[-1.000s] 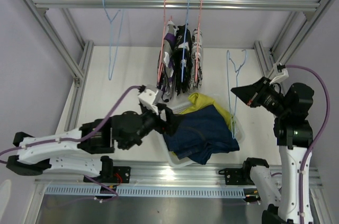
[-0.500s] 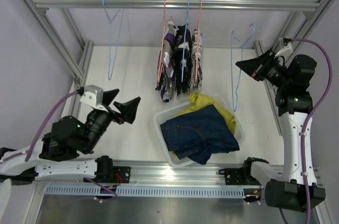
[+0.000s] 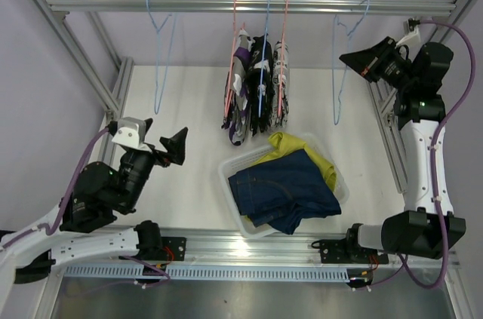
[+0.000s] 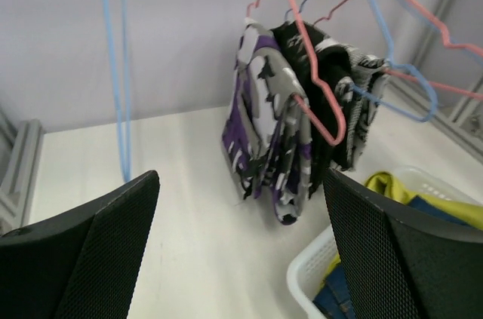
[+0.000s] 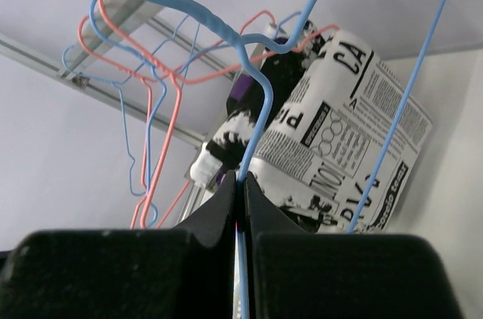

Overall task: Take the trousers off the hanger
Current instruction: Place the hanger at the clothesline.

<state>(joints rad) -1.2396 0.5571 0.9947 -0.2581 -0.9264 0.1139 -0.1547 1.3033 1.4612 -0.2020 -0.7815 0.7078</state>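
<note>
Three pairs of patterned trousers hang on pink and blue hangers at mid-rail: purple-white-black [image 4: 264,130], black-and-white splatter [image 4: 321,81] and grey-white print [image 4: 364,100]; they also show from above [image 3: 255,85]. Navy trousers [image 3: 283,191] and yellow trousers [image 3: 293,145] lie in the white basket [image 3: 226,172]. My right gripper [image 3: 347,56] is shut on the wire of an empty blue hanger [image 3: 336,85], whose hook is up at the rail's right end; in the right wrist view the jaws [image 5: 241,183] pinch the wire [image 5: 260,115]. My left gripper [image 3: 170,145] stands open and empty, left of the basket.
Another empty blue hanger [image 3: 161,47] hangs at the left of the metal rail [image 3: 113,4]. Frame posts run along both sides of the white table. The basket's rim [image 4: 313,274] lies just right of my left fingers [image 4: 98,251].
My right arm has lifted the blue hanger from beside the basket up to the rail's right end. My left arm has pulled back left from the basket, and its jaws have spread wider.
</note>
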